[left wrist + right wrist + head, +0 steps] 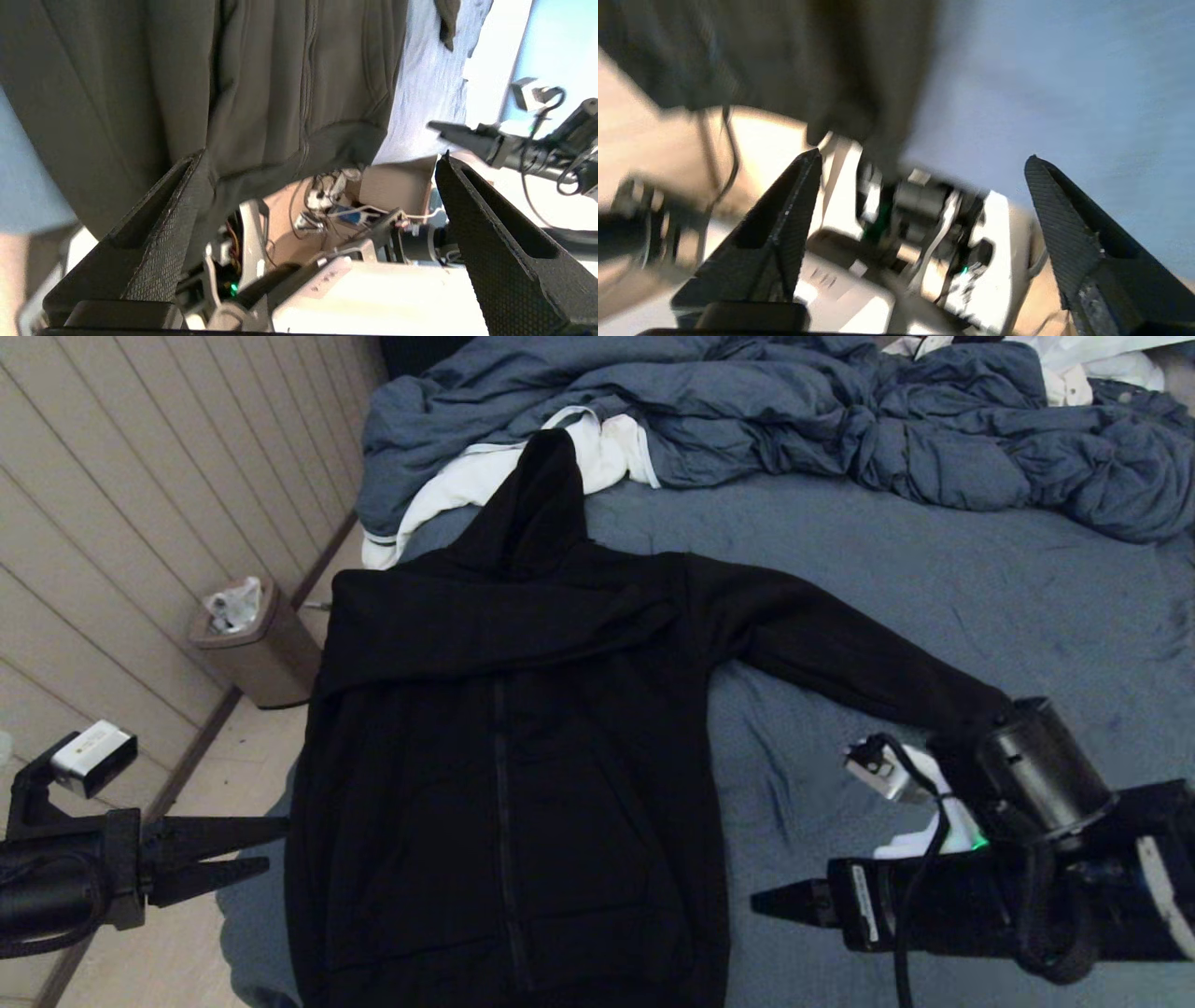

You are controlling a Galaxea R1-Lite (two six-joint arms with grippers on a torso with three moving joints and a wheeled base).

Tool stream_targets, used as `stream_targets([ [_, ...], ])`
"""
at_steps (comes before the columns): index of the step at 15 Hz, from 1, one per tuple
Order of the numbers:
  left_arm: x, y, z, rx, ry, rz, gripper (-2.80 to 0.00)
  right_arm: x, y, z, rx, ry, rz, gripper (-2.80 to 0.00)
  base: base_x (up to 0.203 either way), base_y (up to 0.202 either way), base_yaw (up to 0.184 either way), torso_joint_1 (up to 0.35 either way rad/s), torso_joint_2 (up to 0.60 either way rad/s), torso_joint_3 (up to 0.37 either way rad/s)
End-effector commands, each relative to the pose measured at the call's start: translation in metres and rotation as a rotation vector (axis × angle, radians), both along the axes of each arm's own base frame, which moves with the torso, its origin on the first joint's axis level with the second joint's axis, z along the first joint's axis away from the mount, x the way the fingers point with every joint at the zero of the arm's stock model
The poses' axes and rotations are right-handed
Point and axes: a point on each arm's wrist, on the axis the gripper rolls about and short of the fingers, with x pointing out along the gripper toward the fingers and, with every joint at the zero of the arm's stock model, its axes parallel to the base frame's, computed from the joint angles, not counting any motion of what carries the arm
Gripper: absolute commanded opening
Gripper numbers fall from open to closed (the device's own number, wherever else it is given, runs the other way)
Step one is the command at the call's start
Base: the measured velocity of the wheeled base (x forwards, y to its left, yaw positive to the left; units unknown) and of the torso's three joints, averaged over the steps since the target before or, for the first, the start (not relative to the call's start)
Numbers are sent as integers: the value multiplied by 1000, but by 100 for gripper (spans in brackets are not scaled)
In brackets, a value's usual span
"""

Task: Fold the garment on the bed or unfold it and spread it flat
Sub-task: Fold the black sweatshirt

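1. The black hooded sweatshirt [504, 737] is seen lying front-up on the bed [934, 588], near its left edge, with the zipper running down the middle and the hood pointing toward the far end.
2. One sleeve is folded across the chest; the other sleeve is stretched out over the sheet toward the robot's right.
3. The left gripper [266, 847] is held off the bed's left edge, just beside the sweatshirt's lower side, its jaws spread apart and holding nothing.
4. The right gripper [758, 900] is held low over the sheet, just right of the sweatshirt's hem, its jaws also spread and empty.
5. A rumpled blue-grey duvet [840, 420] is piled at the far end, with a white cloth [485, 476] beneath the hood.
6. A waste bin [257, 644] is seen on the floor by the wall.
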Motion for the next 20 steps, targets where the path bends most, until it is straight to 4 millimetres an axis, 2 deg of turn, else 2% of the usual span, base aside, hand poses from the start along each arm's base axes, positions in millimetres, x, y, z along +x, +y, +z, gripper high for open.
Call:
stream_targets([
  [1, 9, 2, 6, 2, -22, -3, 0, 3, -21, 13, 8, -59, -72, 0, 0, 0, 0, 0, 0, 0],
  [2, 15, 4, 12, 5, -34, 0, -280, 7, -31, 18, -5, -80, -101, 0, 0, 0, 0, 0, 0, 0],
  [5, 34, 1, 32, -1, -29, 31, -280, 14, -53, 22, -28, -109, -179, 0, 0, 0, 0, 0, 0, 0],
  [9, 51, -12, 28, 77, -5, 96, -280, 28, -75, 36, -22, -153, -284, 0, 0, 0, 0, 0, 0, 0],
  [12, 54, -9, 24, 108, -10, 178, -280, 39, -103, 48, -12, -146, -395, 0, 0, 0, 0, 0, 0, 0],
  [15, 52, -8, 16, 109, -30, 220, -280, 49, -147, 62, 6, -107, -539, 0, 0, 0, 0, 0, 0, 0],
  [17, 49, -9, 13, 105, -38, 220, -280, 51, -176, 61, -23, -78, -601, 0, 0, 0, 0, 0, 0, 0],
  [18, 49, -9, 12, 105, -36, 219, -280, 51, -184, 60, -42, -74, -604, 0, 0, 0, 0, 0, 0, 0],
  [20, 48, -9, 10, 102, -29, 216, -280, 52, -188, 59, -21, -73, -579, 0, 0, 0, 0, 0, 0, 0],
])
